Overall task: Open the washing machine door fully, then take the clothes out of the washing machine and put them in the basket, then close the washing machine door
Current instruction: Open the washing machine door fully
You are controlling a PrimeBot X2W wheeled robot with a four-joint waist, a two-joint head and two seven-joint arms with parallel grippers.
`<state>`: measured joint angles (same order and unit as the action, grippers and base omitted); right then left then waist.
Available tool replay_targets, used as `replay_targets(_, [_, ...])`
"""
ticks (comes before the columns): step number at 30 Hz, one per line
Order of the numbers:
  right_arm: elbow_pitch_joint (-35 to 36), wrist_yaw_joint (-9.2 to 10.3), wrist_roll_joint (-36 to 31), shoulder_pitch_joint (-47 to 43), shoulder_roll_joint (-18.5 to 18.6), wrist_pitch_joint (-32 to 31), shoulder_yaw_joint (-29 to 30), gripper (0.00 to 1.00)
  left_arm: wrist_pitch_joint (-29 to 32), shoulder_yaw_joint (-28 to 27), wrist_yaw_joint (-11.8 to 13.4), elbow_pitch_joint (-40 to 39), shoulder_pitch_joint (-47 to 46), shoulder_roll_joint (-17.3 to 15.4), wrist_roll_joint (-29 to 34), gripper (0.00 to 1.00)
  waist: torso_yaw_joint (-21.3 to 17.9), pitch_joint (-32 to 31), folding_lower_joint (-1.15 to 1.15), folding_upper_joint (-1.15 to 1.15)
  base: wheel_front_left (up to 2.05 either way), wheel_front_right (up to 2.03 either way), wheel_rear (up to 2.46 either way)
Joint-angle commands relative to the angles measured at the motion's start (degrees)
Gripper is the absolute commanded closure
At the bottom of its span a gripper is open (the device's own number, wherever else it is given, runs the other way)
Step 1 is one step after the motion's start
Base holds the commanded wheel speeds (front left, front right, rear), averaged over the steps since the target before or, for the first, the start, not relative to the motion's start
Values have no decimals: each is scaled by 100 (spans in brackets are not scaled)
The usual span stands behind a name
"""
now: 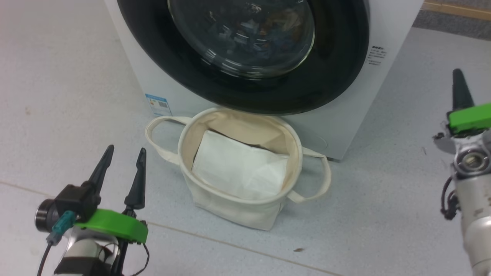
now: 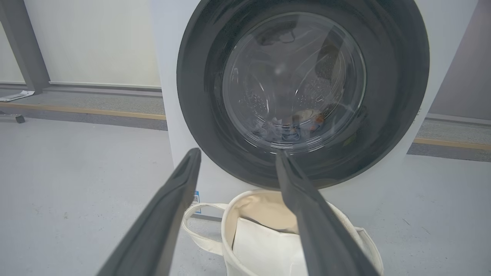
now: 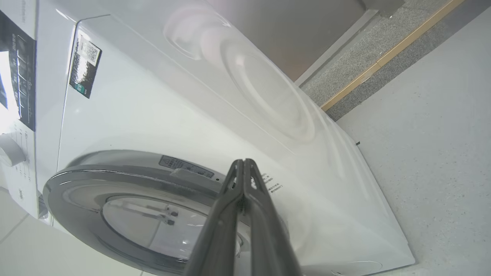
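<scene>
Washing machine door (image 1: 241,34) shut on the washing machine (image 1: 153,76), clothes (image 2: 295,122) behind the glass. Just near: basket (image 1: 238,207) holding a white sheet (image 1: 238,165). Near left, left gripper (image 1: 127,149), fingers apart. Right, right gripper (image 1: 458,76), fingers pressed together, empty.

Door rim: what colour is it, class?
Glossy black; the door rim shows best in the head view.

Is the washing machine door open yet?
No, the washing machine door sits flush against the front of the washing machine, its glass window closed over the opening.
</scene>
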<state>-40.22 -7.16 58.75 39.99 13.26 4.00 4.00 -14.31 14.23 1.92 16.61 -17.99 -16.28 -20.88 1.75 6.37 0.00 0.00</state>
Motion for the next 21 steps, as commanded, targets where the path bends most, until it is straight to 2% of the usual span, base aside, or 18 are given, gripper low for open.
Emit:
replay_targets(1, [106, -33, 211, 388, 145, -156, -135, 100, -69, -225, -21, -129, -328, -103, 69, 0, 58, 79, 0, 0, 0, 0, 0])
replay_targets(5, [-147, -33, 645, 860, 393, -514, -288, 100, -69, -229, -89, -99, -446, -20, 130, 0, 196, 306, 0, 0, 0, 0, 0])
replay_targets(13, [-435, -33, 1102, 1463, 558, -1201, -600, 100, -69, -240, -207, -34, -668, 105, 228, 0, 400, 694, 0, 0, 0, 0, 0])
replay_targets(21, [-781, -33, 1190, 2236, 650, -1494, -879, 100, -69, -278, -350, -1, -938, 317, 350, 0, 636, 1189, 0, 0, 0, 0, 0])
